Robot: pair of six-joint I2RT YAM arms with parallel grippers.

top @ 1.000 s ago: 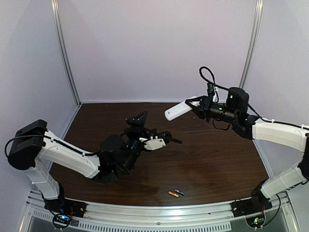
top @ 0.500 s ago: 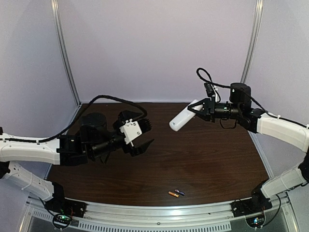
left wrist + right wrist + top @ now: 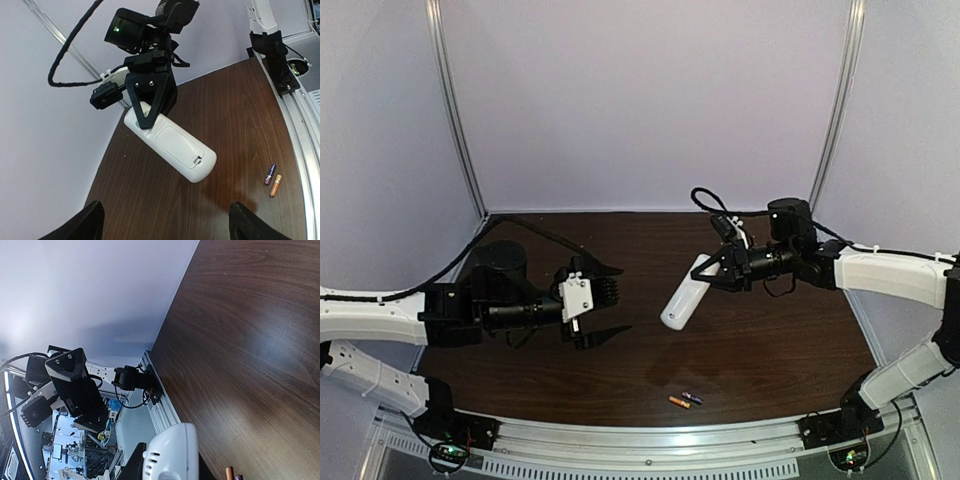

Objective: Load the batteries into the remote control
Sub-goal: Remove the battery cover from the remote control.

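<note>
Right end effector (image 3: 718, 272) swung the remote control (image 3: 682, 300) lower, clenched on its end, facing the spread, empty left end effector (image 3: 608, 301); that end-only grip risked slipping.

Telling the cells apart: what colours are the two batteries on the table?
An orange battery beside a purple-blue battery; clearest in the left wrist view.
</note>
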